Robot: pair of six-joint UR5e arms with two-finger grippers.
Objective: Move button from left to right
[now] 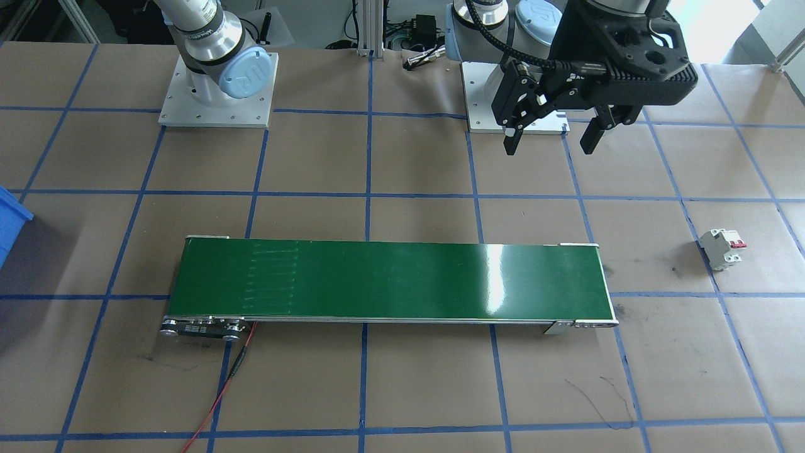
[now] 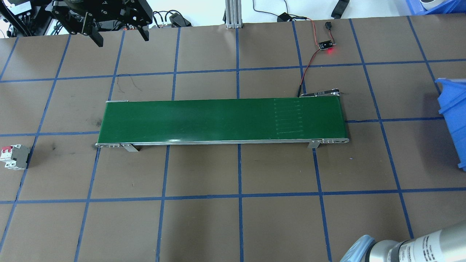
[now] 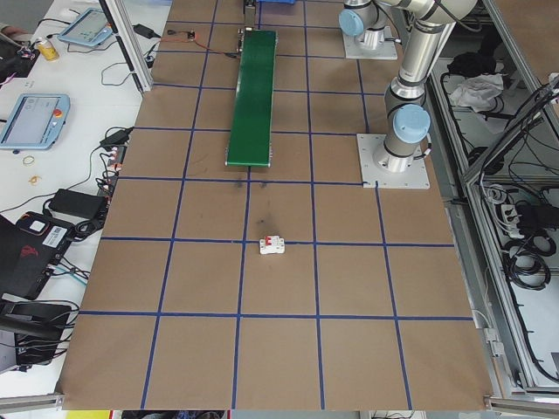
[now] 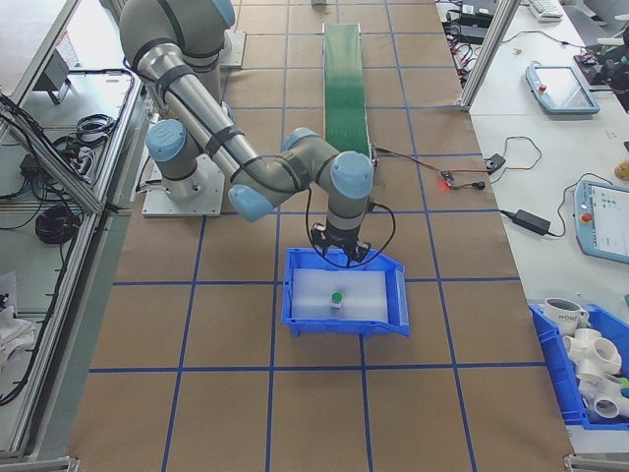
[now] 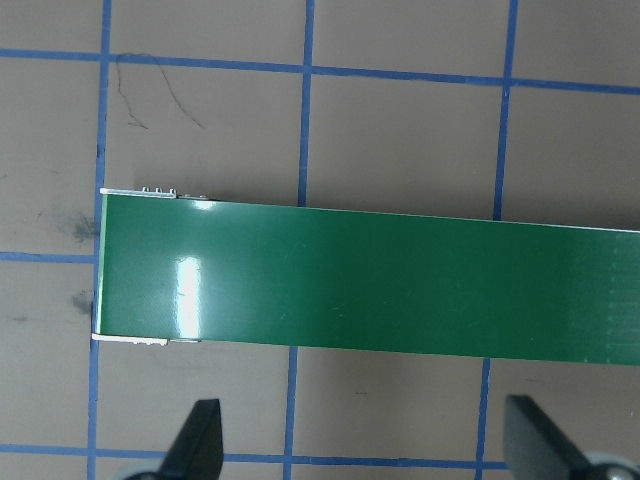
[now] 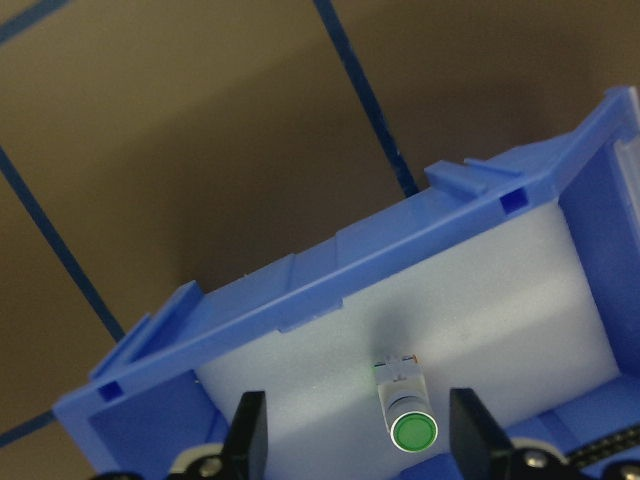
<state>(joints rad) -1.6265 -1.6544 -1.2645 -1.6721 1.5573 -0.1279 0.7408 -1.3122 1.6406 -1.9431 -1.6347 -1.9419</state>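
Observation:
The button (image 6: 405, 415), with a green cap on a whitish body, stands on white foam inside the blue bin (image 6: 330, 265); it also shows in the exterior right view (image 4: 336, 297). My right gripper (image 6: 357, 430) hangs open above the bin, one finger on each side of the button without touching it. From the side, the right gripper (image 4: 339, 254) appears toward the bin's far rim. My left gripper (image 1: 549, 146) is open and holds nothing, raised near its base, also seen from overhead (image 2: 122, 39) and from its wrist (image 5: 365, 440).
A green conveyor belt (image 2: 218, 118) lies across the table's middle with nothing on it. A white circuit breaker (image 2: 14, 156) with red toggles sits at the far left. A red wire and a small lit board (image 2: 326, 45) lie behind the belt's right end.

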